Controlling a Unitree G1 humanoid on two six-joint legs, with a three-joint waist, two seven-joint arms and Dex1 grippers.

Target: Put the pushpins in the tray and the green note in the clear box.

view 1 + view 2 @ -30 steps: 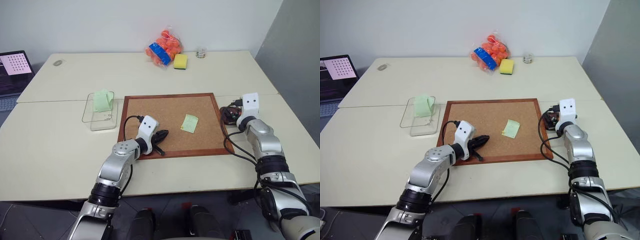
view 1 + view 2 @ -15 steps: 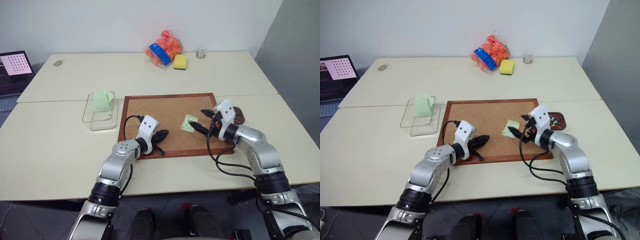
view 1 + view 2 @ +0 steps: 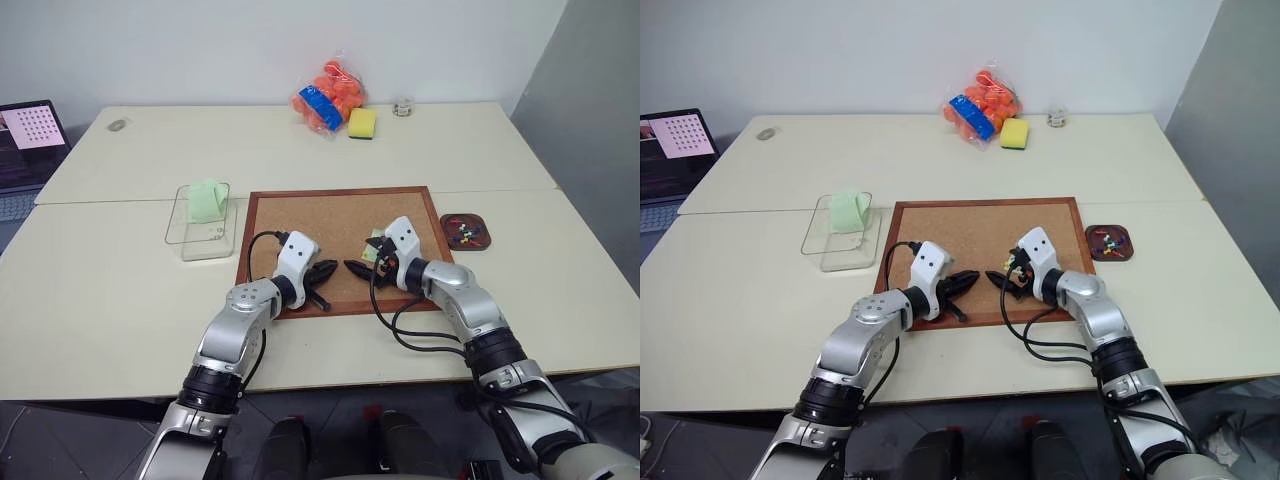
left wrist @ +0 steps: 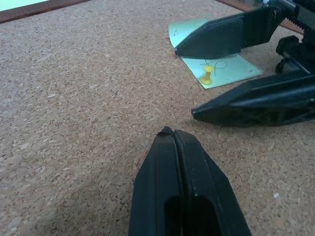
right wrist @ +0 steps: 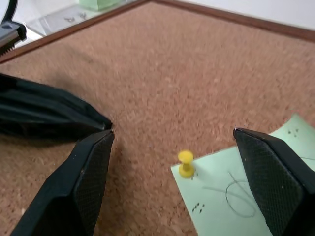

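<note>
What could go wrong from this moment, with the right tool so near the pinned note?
1. The yellow pushpin is tiny between the open right tool; the closing fingers may miss it or tip it.
2. It pins the green note to the cork board; catching paper too may tear the note.
3. The shut left tool lies close by, so the two tools may collide.

Two pale tables against a plain wall.
The tables [image 3: 300, 150] stand pushed together below a white wall [image 3: 200, 40]; a grey wall [image 3: 600, 100] rises at right.
</note>
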